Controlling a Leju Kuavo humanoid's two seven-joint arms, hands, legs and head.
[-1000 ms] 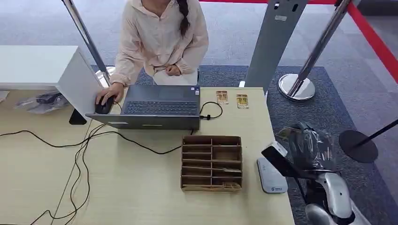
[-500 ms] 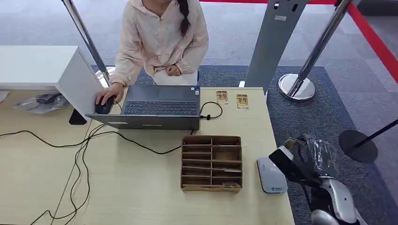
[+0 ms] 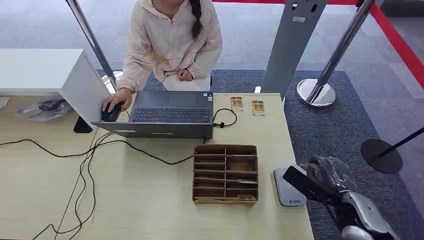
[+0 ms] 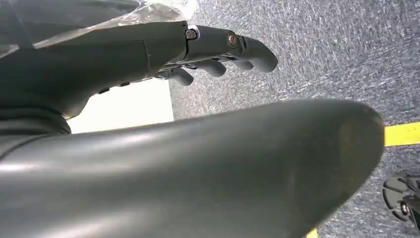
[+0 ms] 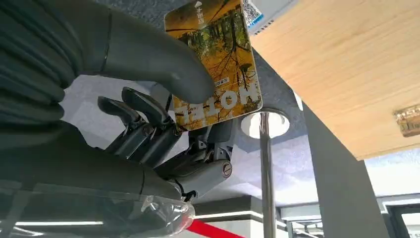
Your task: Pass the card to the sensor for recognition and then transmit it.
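My right hand [image 3: 334, 176], wrapped in clear plastic, pinches a card [image 3: 306, 184] just off the table's right edge. The card hangs just beyond the far right corner of the flat white sensor [image 3: 286, 193]. In the right wrist view the card [image 5: 218, 64] shows a yellow forest picture and the word HOTEL, clamped between the thumb [image 5: 158, 59] and the dark fingers, with the sensor's corner [image 5: 262, 10] just beyond it. Fingers apart and holding nothing, my left hand [image 4: 218, 47] hangs over grey carpet.
A brown divided card box [image 3: 225, 174] stands left of the sensor. Two more cards [image 3: 236, 103] [image 3: 258, 107] lie near the table's far edge. A person sits behind a laptop [image 3: 167, 114], one hand on a mouse. Cables cross the table; stanchions stand on the right.
My right hand has come down and toward me with the card, from above the carpet to the sensor's right side. The person and the table things have stayed put.
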